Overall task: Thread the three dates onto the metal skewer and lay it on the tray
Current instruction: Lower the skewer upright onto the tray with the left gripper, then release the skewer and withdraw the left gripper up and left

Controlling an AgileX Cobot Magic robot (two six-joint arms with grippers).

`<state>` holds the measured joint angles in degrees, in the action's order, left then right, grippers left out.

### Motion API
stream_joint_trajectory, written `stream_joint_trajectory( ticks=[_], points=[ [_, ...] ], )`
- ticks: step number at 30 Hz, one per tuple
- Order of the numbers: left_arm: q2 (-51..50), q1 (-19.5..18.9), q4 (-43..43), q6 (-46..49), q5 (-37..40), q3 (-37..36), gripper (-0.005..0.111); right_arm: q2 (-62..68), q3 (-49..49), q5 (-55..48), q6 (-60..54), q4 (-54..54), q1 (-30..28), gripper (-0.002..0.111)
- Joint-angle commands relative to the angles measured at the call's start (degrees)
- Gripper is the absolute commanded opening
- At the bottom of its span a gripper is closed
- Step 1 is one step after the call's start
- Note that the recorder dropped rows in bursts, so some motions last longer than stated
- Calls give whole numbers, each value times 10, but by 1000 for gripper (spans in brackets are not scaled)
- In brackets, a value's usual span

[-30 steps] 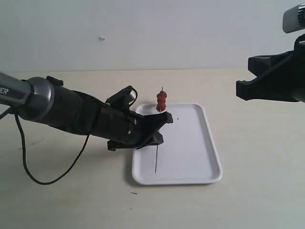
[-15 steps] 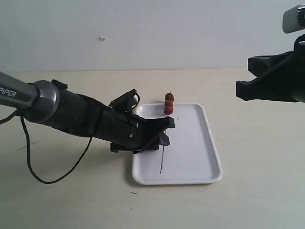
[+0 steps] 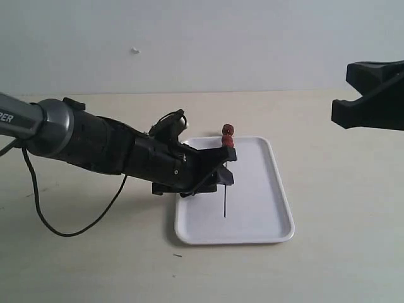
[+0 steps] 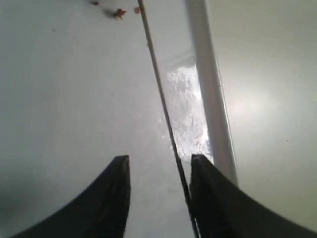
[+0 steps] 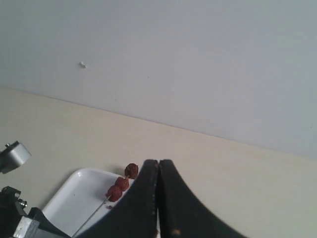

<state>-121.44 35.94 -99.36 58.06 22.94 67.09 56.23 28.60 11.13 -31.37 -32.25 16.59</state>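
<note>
Left fingers [image 4: 113,198] partly open with the metal skewer [image 3: 225,201] between them (right fingers [image 5: 147,198] pressed together, empty), skewer tip on the tray [image 3: 271,208], three dates [image 3: 228,136] at its far rim.

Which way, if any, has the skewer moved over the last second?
Yes. The metal skewer shifted right in the exterior view, from near the tray's left edge toward its middle.

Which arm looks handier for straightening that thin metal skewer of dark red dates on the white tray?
Probably left: the open left gripper straddles the thin grey metal skewer on the white rectangular tray; the shut right gripper hangs far aside.
</note>
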Motion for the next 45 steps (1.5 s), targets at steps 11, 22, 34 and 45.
stream_joint_trajectory(
  ticks=[11, 22, 34, 45],
  points=[
    [7, 0, 26, 0, -12, 2, 46, -16, -2, -12, 0, 4, 1, 0],
    [7, 0, 58, 2, -2, 2, 78, -16, -2, -12, -2, 4, 1, 0],
    [110, -1, 58, 162, -101, -30, 7, -127, -114, 168, 144, 201, 1, 0],
    [361, -1, 58, 245, -234, -180, 0, -259, -179, 168, 302, 386, 1, 0]
  ],
)
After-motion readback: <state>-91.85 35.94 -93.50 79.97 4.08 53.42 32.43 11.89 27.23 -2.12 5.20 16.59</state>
